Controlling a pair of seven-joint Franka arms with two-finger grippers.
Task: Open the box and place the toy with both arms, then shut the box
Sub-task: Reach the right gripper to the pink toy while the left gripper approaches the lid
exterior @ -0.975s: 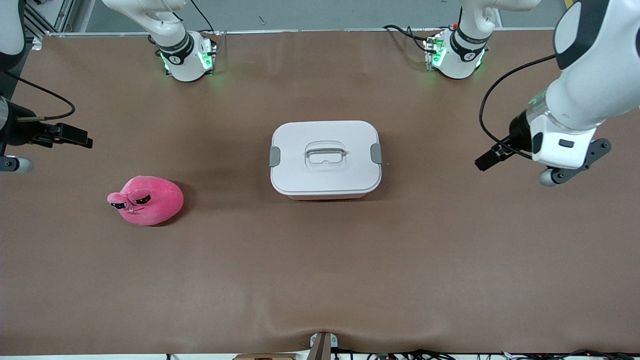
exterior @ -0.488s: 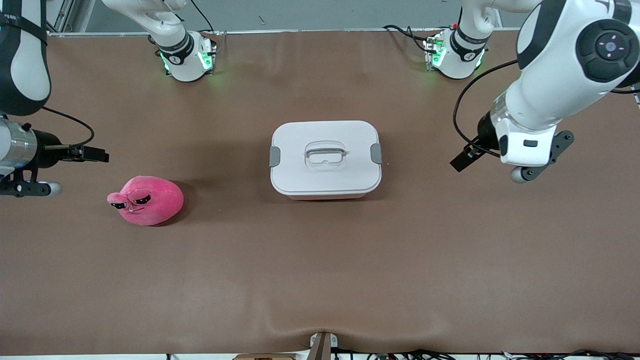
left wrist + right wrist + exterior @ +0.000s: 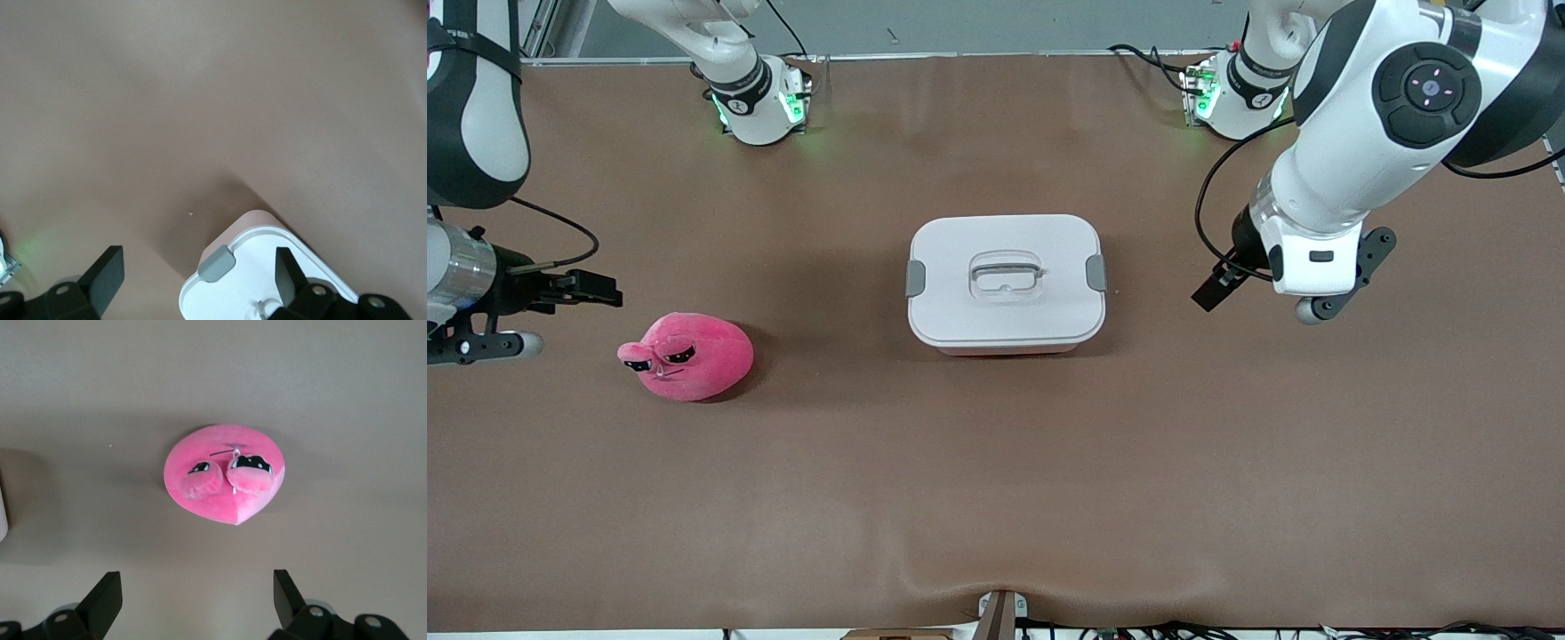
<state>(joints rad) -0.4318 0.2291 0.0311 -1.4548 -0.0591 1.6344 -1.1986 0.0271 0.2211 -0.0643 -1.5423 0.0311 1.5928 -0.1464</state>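
1. Left tool (image 3: 193, 283) spread wide, empty, over table (image 3: 1227, 427) beside box (image 3: 1006, 280), near clip (image 3: 216, 263).
2. Right tool (image 3: 193, 600) wide, empty, over table by toy (image 3: 687, 355).
3. Box mid-table, lid on.
4. Risk: clip missed, box slides; toy squashes, rolls away.

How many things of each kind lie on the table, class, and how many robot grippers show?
Boxes: 1, the white box, lid on.
Toys: 1, the pink toy.
Grippers: 2, left gripper and right gripper, both open.
Total: 4.
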